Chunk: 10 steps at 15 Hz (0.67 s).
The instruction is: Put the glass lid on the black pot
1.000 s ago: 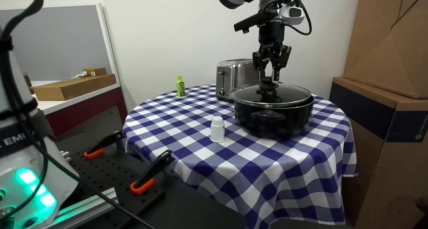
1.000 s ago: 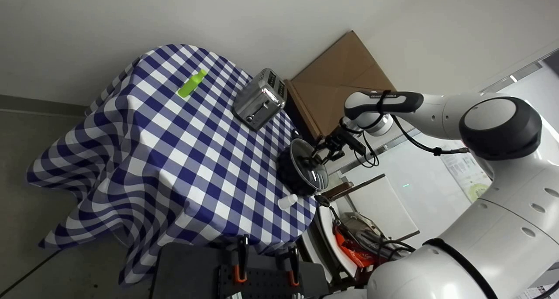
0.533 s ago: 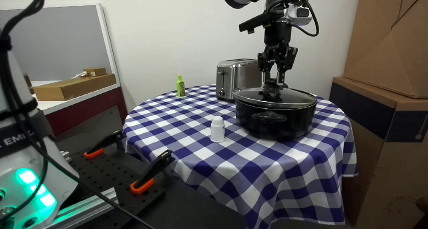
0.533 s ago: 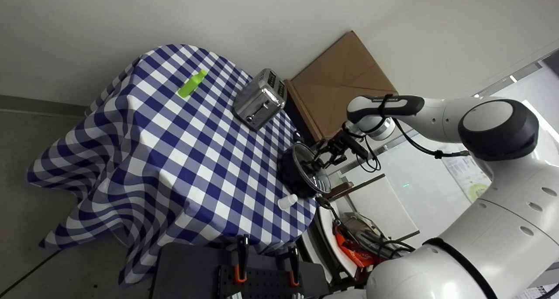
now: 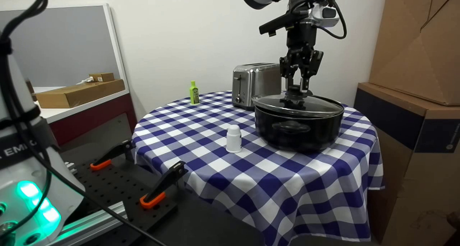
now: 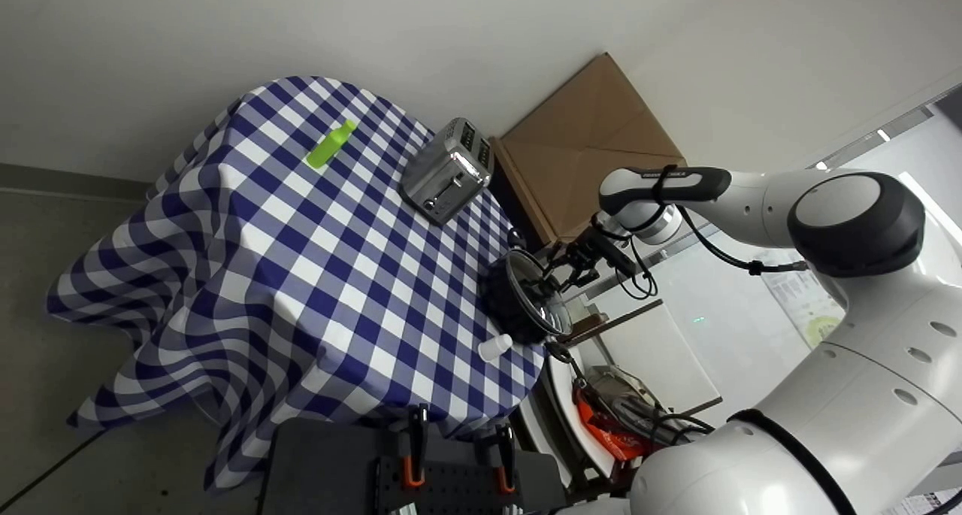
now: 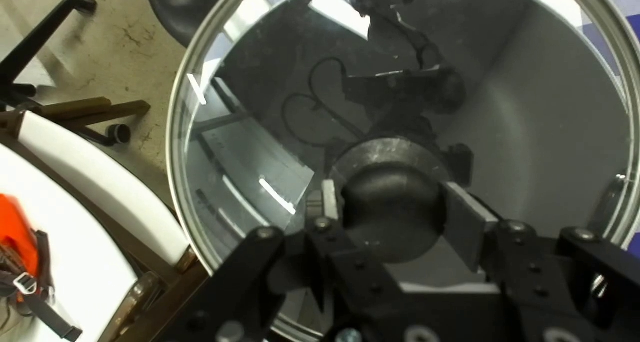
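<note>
Arm (image 6: 759,199) stretched over black pot (image 5: 316,133), fingers (image 7: 465,227) pointing down, clasping glass lid (image 7: 550,142) by its knob (image 7: 390,212)

In an exterior view, your round glass lid (image 5: 305,108) lies over the round black pot (image 5: 302,137). Behind-left stands the boxy steel toaster (image 5: 257,84); left, the tapered white shaker (image 5: 234,140).

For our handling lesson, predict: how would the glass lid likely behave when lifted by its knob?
The glass lid would probably stay stiff, being bound by a metal rim. It is likely fragile if knocked, since its clear, glossy surface looks like glass. It might pivot between the flat gripper pads, as the black knob looks round and smooth.
</note>
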Available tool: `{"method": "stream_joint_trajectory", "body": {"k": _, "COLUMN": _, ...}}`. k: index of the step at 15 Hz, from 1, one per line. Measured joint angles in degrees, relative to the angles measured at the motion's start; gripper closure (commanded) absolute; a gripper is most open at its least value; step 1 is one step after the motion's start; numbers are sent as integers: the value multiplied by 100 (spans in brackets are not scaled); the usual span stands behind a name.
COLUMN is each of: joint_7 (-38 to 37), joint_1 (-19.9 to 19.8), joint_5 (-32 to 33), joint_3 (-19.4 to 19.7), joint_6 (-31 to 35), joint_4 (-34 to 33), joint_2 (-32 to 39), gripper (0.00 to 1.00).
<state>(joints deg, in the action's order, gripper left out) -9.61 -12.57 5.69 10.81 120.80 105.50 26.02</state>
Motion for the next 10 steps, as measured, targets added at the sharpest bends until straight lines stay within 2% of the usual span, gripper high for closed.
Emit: {"method": "stream_joint_trajectory", "body": {"k": 10, "joint_7": -172, "joint_1": 58, "joint_5": 30, "joint_3": 74, "joint_6": 326, "joint_4": 13, "joint_2": 0, "gripper": 74}}
